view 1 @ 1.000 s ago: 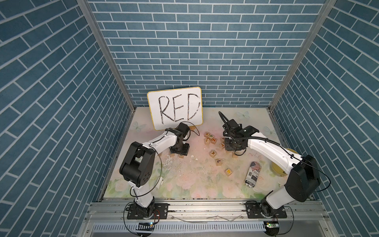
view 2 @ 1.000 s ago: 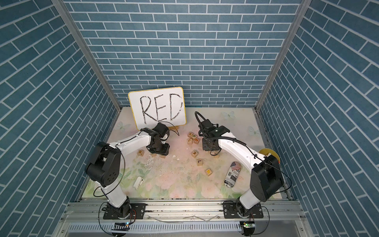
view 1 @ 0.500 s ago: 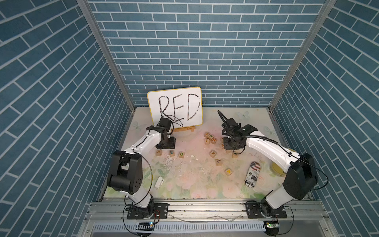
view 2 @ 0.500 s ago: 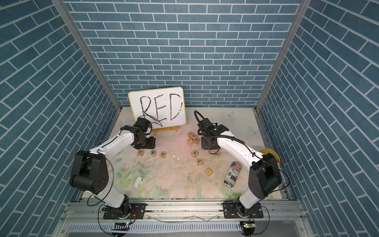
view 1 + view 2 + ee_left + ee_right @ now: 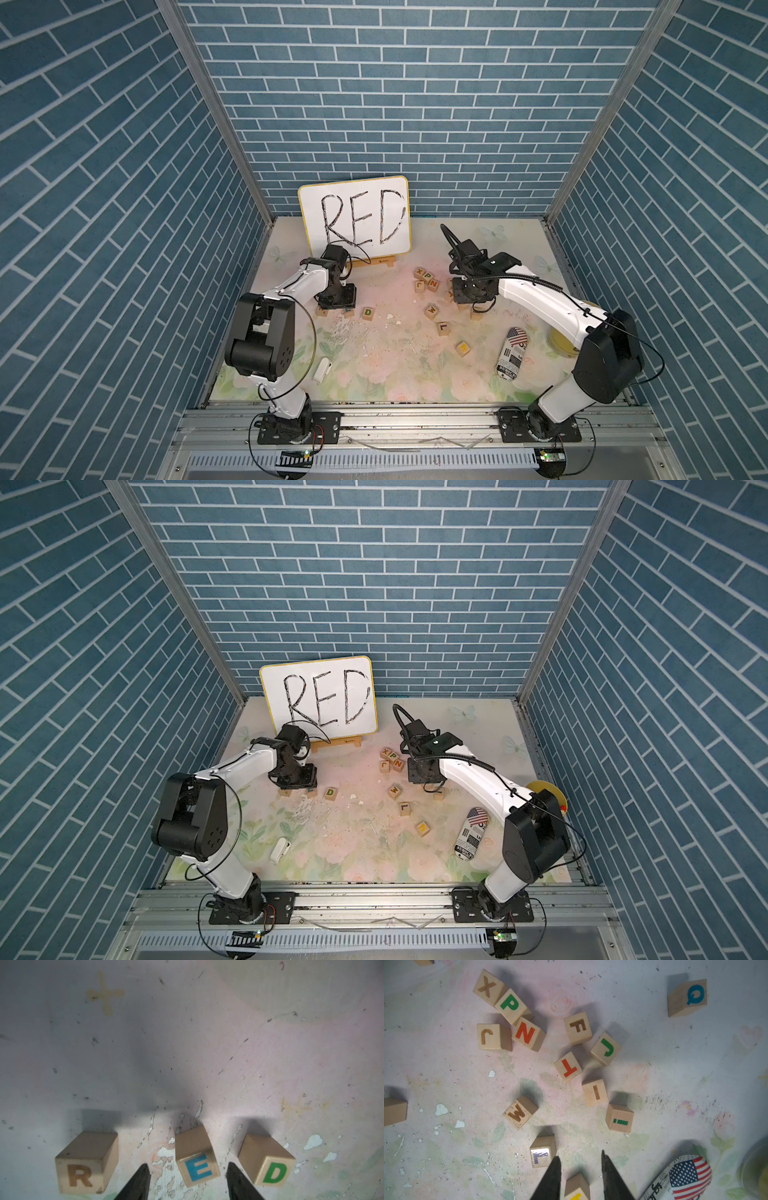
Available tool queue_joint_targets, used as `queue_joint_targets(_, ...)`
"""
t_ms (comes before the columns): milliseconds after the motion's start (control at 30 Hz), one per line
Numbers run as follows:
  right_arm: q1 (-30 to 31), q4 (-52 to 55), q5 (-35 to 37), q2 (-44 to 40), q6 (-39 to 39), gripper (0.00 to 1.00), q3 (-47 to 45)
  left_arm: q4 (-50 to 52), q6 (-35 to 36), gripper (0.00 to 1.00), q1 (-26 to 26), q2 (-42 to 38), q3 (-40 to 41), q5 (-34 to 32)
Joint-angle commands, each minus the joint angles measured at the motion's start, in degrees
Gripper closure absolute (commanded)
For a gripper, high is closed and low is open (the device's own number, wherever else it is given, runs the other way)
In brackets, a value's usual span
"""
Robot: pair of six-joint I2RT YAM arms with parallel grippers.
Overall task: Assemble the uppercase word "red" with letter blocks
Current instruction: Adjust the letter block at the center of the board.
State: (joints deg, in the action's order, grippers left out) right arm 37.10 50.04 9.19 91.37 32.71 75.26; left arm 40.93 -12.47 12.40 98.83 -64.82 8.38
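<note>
Left wrist view: E (image 5: pixel 196 1159) sits on the bench (image 5: pixel 187 1043) between R (image 5: pixel 85 1164) and D (image 5: pixel 268 1162), slightly askew, framed by the left end effector (image 5: pixel 187 1164), whose jaws stand apart either side of it, gripping nothing.

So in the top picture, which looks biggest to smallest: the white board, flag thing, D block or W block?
In a top view:
1. white board
2. flag thing
3. D block and W block: about alike, so I won't rank them.
</note>
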Motion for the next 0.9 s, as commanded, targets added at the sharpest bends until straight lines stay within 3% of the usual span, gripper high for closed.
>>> queue_joint_targets(0, 0.0, -0.1, -0.1, 0.7, 0.3, 0.65, 0.7, -0.3, -0.1, 0.40, 0.3, 1.5, 0.7, 1.0)
queue_joint_targets(567, 0.0, -0.4, 0.0, 0.3, 0.1, 0.65, -0.5, 0.0, 1.6, 0.60, 1.1, 5.3, -0.4, -2.7)
queue_joint_targets(733, 0.0, -0.5, 0.2, 0.4, 0.1, 0.63, -0.3, 0.7, 3.0, 0.39, 1.2, 5.0, -1.4, -3.7)
queue_joint_targets(867, 0.0, -2.2, 1.3, -0.7, -0.6, 0.56, -0.7, 2.6, 5.4, 0.26, 1.9, 3.7, -4.3, -3.6)
